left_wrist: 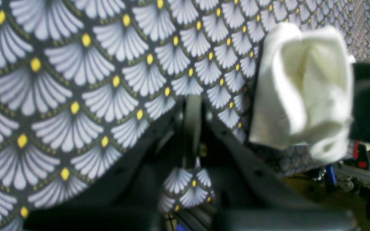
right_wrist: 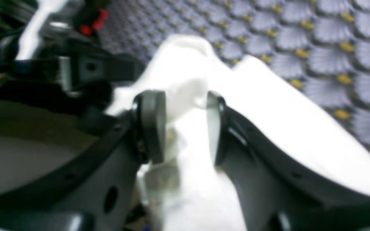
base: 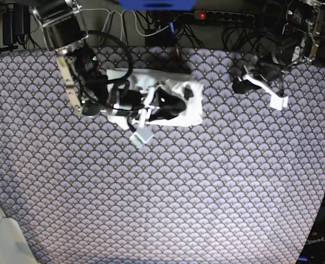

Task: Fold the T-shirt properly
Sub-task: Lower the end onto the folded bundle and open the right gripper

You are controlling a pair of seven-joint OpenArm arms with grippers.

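Note:
The T-shirt (base: 192,113) lies folded into a small white bundle at the back left of the table, plain side showing. My right gripper (base: 170,104) is well above it. In the right wrist view its two pads stand either side of a thick raised fold of the T-shirt (right_wrist: 284,128), and the right gripper (right_wrist: 182,128) is part open above that fold. From the left wrist the T-shirt (left_wrist: 300,89) looks bunched and puffed up. My left gripper (left_wrist: 193,109) is shut on nothing, over bare tablecloth. In the base view the left gripper (base: 240,85) is well to the shirt's right.
A dark tablecloth (base: 162,187) with a white fan pattern and yellow dots covers the whole table. Cables and a power strip (base: 222,16) run along the back edge. The shirt sits close to that edge, with metal framing (left_wrist: 348,173) beyond it.

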